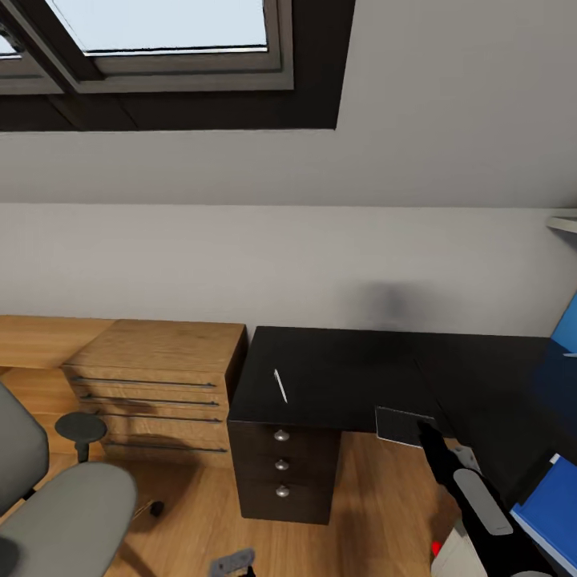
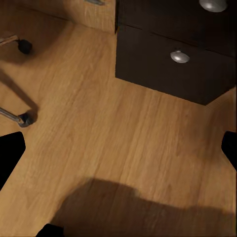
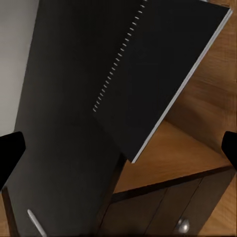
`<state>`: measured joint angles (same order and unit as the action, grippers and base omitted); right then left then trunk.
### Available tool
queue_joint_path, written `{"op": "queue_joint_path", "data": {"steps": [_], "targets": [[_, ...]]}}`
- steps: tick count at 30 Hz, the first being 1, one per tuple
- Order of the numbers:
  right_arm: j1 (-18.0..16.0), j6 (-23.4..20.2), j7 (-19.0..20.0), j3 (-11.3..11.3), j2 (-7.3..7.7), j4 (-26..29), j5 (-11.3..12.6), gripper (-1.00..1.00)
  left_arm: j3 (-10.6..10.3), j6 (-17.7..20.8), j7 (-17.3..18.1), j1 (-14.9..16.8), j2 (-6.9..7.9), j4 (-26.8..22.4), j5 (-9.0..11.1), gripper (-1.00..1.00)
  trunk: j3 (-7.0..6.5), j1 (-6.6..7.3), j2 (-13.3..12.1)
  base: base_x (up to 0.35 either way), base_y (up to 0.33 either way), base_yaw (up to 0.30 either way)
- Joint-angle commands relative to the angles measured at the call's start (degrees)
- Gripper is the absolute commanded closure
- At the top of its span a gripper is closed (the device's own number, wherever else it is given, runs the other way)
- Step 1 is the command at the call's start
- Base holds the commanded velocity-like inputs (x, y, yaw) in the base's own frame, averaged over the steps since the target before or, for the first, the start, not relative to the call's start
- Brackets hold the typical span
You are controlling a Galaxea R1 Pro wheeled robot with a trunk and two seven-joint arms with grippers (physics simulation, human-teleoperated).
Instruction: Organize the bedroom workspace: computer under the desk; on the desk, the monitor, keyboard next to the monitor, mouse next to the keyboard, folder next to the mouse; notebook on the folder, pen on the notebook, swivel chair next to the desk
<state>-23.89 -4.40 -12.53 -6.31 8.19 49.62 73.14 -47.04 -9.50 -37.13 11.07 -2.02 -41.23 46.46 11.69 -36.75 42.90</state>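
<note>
**Black notebook hangs over the table edge, right end effector spread before it**

From where I stand, the notebook (image 1: 398,424) lies flat on the black table (image 1: 336,377), one corner jutting past the inner edge over the wood floor (image 1: 377,497). The right wrist view shows it plainly: a thin dark cover with a pale edge and a row of small binding holes along one side. The right end effector (image 1: 427,437) sits just beside that overhanging corner, its jaws spread wide with nothing between them. Whether a tip touches the cover I cannot tell.

It looks light and fairly stiff — a slim slab that should keep its shape when lifted, though a smooth cover may slide in a shallow pinch. I judge the overhanging edge the place to take it, one finger above and one below, well in from the corner so it does not swing.

The pen (image 1: 280,385) lies alone on the table, well apart from the notebook — thin, light and likely to roll, best pinched across its middle.

The left end effector (image 2: 118,150) hangs low over the floor near the drawer unit (image 1: 281,465), released and empty. The swivel chair (image 1: 64,505) stands off to the left, by a light-wood chest (image 1: 160,361).
</note>
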Motion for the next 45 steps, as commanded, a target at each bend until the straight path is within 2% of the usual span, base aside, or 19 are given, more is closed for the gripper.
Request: {"op": "queue_joint_path", "data": {"steps": [1, 3, 4, 5, 7, 8, 10, 11, 14, 15, 17, 23, 28, 45], "targets": [[0.0, -1.5, 0.4, -0.1, 0.75, 0.1, 1.2, -1.0, -0.3, 0.3, -0.3, 0.1, 0.69, -2.5, 0.7, -1.0, 0.09, -0.01, 0.1, 0.002, 0.0, 0.0], [0.0, -2.5, 1.1, -0.1, 1.34, 0.1, 1.8, -1.0, -0.3, 1.6, -0.4, 0.1, 1.54, -5.1, 0.8, -1.0, 0.09, -0.01, 0.1, 0.001, 0.0, 0.0], [0.0, -3.7, 2.1, -0.3, 1.99, 0.0, 2.8, -1.0, -0.2, 6.0, -0.6, 0.1, 3.47, -11.7, 1.0, -1.0, 0.09, -0.01, 0.1, 0.0, 0.0, 0.0], [0.0, -4.0, 2.3, -0.6, 2.15, 0.0, 3.1, -1.0, -0.2, 8.6, -1.0, 0.1, 4.63, -15.5, 1.2, -1.0, 0.09, -0.01, 0.1, 0.0, 0.0, 0.0], [0.0, -4.2, 2.5, -1.0, 2.26, 0.0, 3.3, -1.0, -0.2, 11.3, -1.9, 0.1, 5.85, -19.6, 1.6, -1.0, 0.09, -0.01, 0.1, 0.0, 0.0, 0.0], [0.0, -4.3, 2.6, -1.6, 2.31, 0.0, 3.4, -1.0, -0.1, 13.9, -3.1, 0.1, 6.88, -23.8, 2.6, -1.0, 0.09, -0.01, 0.1, 0.0, 0.0, 0.0], [0.0, -4.4, 2.8, -2.2, 2.32, 0.0, 3.6, -1.0, 0.0, 16.4, -4.7, 0.1, 7.6, -28.0, 4.1, -1.0, 0.09, -0.01, 0.1, 0.0, 0.0, 0.0], [0.0, -4.4, 3.2, -2.6, 2.33, 0.0, 3.8, -1.0, 0.1, 18.7, -6.5, 0.1, 8.08, -32.2, 6.1, -1.0, 0.09, -0.01, 0.1, 0.0, 0.0, 0.0], [0.0, -4.5, 3.9, -3.1, 2.34, 0.0, 4.1, -1.0, 0.3, 21.5, -9.3, 0.1, 8.51, -38.1, 9.3, -1.0, 0.09, -0.01, 0.1, 0.0, 0.0, 0.0], [0.0, -4.6, 4.5, -3.3, 2.35, 0.0, 4.2, -1.0, 0.3, 22.7, -11.1, 0.1, 8.64, -41.2, 11.1, -1.0, 0.09, -0.01, 0.1, 0.0, 0.0, 0.0], [0.0, -4.6, 5.1, -3.5, 2.3, 0.0, 4.3, -1.0, 0.3, 23.5, -12.5, 0.1, 8.71, -43.3, 12.3, -1.0, 0.09, -0.01, 0.1, 0.0, 0.0, 0.0], [0.0, -4.6, 6.5, -3.7, 2.25, 0.0, 4.3, -1.0, 0.4, 24.6, -14.8, 0.1, 8.69, -46.9, 14.2, -1.0, 0.09, -0.01, 0.1, 0.0, 0.0, 0.0], [0.0, -4.7, 6.7, -3.8, 2.37, -0.1, 4.2, -1.0, 0.4, 24.7, -15.1, 0.1, 8.74, -47.0, 14.8, -1.0, 0.09, -0.01, 0.1, 0.0, 0.0, 0.0], [0.0, -4.1, 7.1, -3.9, 2.41, -0.2, 4.0, -1.0, 0.1, 24.7, -15.4, 0.1, 8.95, -45.7, 15.1, -1.0, 3.14, -3.75, 6.9, 0.0, 0.0, 0.0]]}}
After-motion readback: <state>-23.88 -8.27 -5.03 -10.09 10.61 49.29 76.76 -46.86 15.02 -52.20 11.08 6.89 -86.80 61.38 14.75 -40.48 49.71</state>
